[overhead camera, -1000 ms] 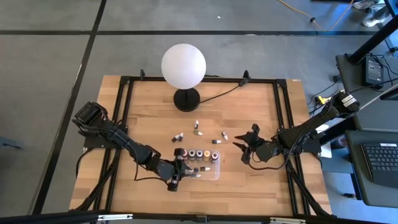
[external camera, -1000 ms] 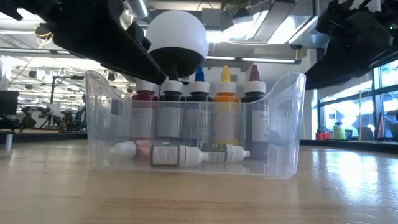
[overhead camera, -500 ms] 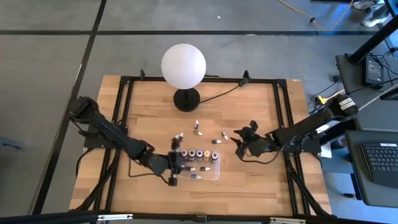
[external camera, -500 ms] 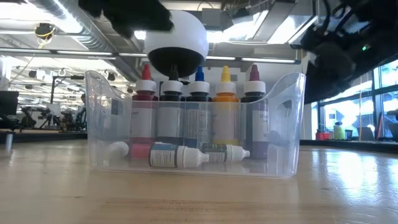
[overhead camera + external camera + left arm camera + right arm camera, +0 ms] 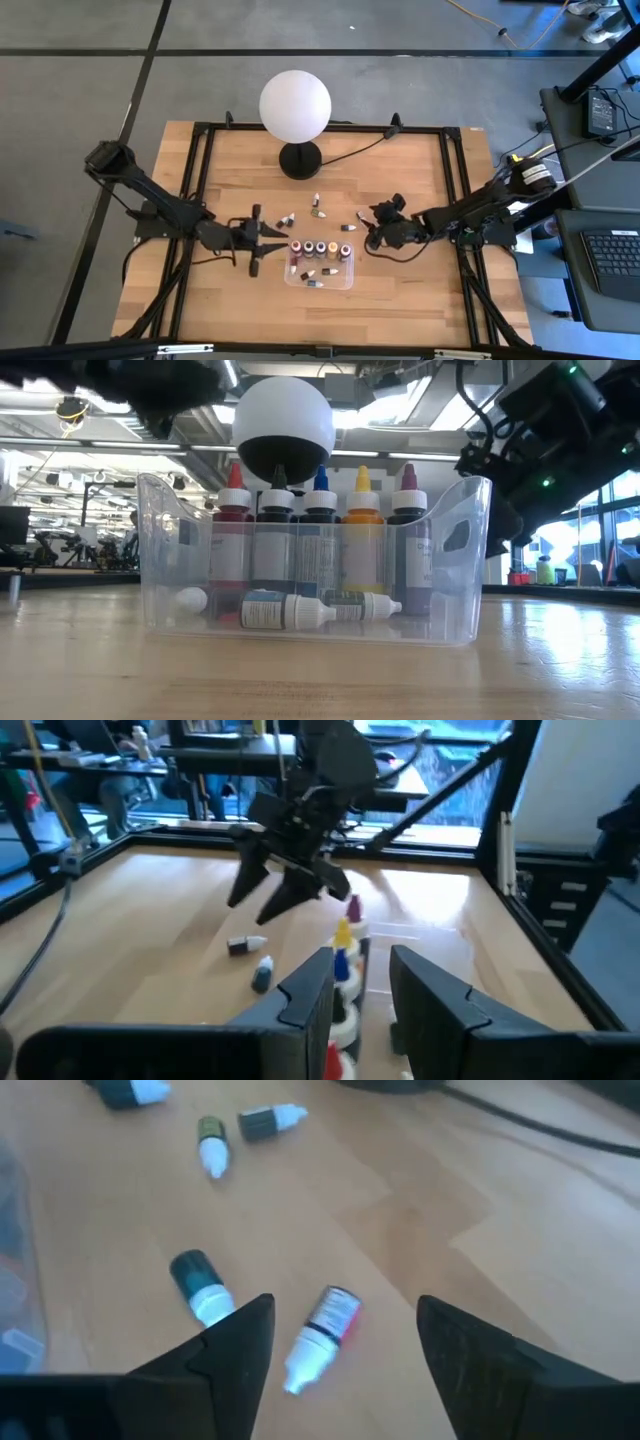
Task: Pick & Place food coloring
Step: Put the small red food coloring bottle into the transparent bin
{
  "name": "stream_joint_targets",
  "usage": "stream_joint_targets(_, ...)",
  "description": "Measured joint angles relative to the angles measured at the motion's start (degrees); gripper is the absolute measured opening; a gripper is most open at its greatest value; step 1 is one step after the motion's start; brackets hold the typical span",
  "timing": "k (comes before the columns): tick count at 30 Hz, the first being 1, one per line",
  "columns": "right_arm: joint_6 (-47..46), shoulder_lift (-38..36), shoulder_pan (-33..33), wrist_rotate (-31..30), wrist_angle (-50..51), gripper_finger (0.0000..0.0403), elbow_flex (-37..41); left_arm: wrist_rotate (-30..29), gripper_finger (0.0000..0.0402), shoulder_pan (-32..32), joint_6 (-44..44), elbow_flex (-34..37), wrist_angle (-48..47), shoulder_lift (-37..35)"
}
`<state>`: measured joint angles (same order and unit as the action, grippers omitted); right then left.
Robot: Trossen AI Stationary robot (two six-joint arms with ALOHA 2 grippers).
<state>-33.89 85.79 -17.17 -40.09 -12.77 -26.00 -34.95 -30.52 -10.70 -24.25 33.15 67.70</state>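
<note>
Pulled back out of the tray [image 5: 350,278] since a second ago and parked just off its left end: left gripper [image 5: 262,238], jaws spread, nothing between them. Slid in leftward over the same second, toward the loose bottles: right gripper [image 5: 372,228], jaws spread wide and empty too.

Already home in the tray: five upright bottles [image 5: 320,540] in a row, a few more lying flat in front of them. Still out on the bench [image 5: 400,170], behind the tray: a handful of strays.

Now the one that matters. Lying flat on the wood, dead ahead of the right gripper [image 5: 345,1308] and inside the span of its open jaws: red-labelled bottle [image 5: 322,1332], touching neither finger. White cap pointing back toward the wrist, long axis running roughly along the reach, slightly skewed. Looks well set for a pinch across the body, not end to end.

Just beside it, outside the gap: dark-bodied bottle [image 5: 198,1283], close enough to get nudged on the drop. Four more farther off.

Nearer arm by a clear margin: the right. Left arm waiting by the tray.
</note>
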Motion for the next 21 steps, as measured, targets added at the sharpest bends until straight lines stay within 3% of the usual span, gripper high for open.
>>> stream_joint_targets(5,1.17,4.25,1.89,2.7,-3.74,0.0242,0.02,-0.27,0.0097,0.17,-1.84,5.15,6.16,0.0)
stream_joint_targets(17,0.9,9.98,4.91,6.68,-6.73,0.024,-0.05,0.1,0.0097,0.31,-1.65,5.66,6.47,0.0)
stream_joint_targets(21,1.11,10.15,4.96,7.06,-6.84,0.0217,-0.09,0.18,0.0099,0.31,-1.6,5.66,6.33,0.0)
